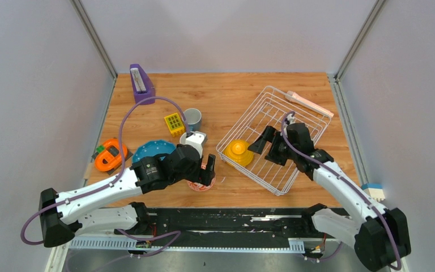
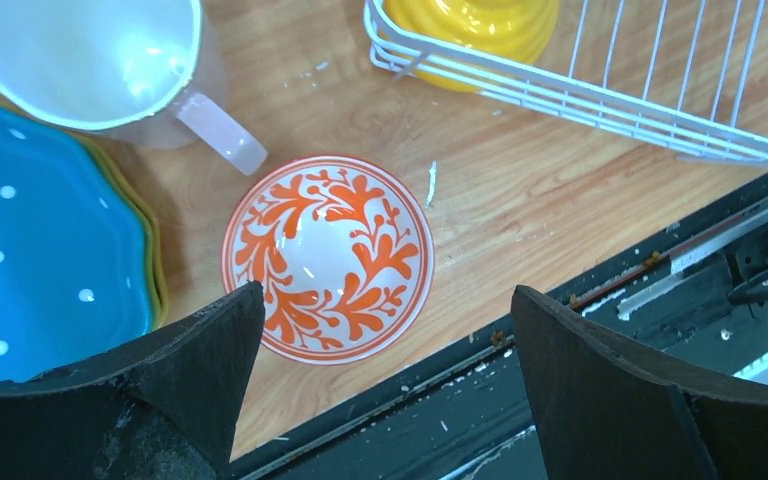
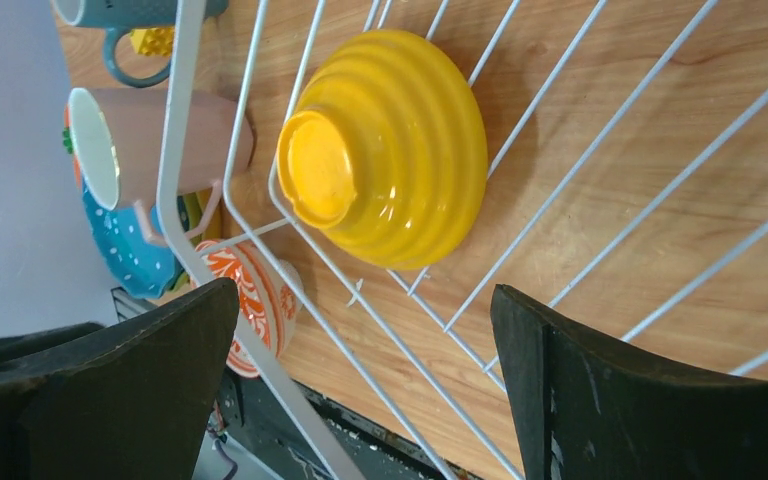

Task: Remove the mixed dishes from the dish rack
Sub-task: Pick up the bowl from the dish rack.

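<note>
**One yellow bowl in the rack, both hands spread wide**

The wooden desk (image 1: 232,96) fills the middle of the overhead view. On its right half lies the dish rack (image 1: 242,118), a white wire basket set at an angle. It holds a single dish, the yellow bowl (image 1: 238,151), which sits upside down with its foot ring up in the rack's lower-left corner. A pale pink bar (image 1: 308,103) lies across the rack's upper rim.

The right hand (image 1: 269,144) hangs inside the rack, just right of the bowl, with its fingers spread wide and holding nothing. The left hand (image 1: 208,170) is outside the rack at centre frame, above the red-patterned cup (image 2: 327,258). Its fingers (image 2: 190,380) also stand wide apart and are closed on nothing.

The other dishes stand on the desk left of the rack. The blue white-dotted plate (image 1: 153,150) tops a stack, with yellow and green edges showing beneath it. The pink mug (image 1: 195,137) stands upright just beside that stack, and the blue mug (image 1: 192,118) is above it in the frame. The cup sits upright near the desk's lower edge, between the stack and the rack.

A purple holder (image 1: 140,84) stands at upper left and an orange gadget (image 1: 110,156) at far left. A yellow grid block (image 1: 174,123) sits beside the blue mug.
</note>
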{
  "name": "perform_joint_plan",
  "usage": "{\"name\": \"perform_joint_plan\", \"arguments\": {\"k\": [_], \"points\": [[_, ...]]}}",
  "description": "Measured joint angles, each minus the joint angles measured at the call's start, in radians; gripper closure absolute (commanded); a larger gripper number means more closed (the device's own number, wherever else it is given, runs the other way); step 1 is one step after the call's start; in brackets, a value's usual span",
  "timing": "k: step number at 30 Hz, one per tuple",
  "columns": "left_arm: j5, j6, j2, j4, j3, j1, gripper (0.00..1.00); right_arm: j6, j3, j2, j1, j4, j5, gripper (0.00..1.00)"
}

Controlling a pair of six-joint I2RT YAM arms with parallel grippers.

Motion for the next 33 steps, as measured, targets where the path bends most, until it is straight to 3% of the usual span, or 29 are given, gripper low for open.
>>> {"name": "perform_joint_plan", "arguments": {"k": [16, 33], "points": [[-0.09, -0.031, -0.129, -0.016, -0.051, 0.0, 0.0, 0.045, 0.053, 0.254, 0.081, 0.131, 0.087, 0.0], [-0.093, -0.044, -0.133, -0.016, -0.053, 0.0, 0.0, 0.061, 0.053, 0.355, 0.082, 0.19, 0.058, 0.0]]}}
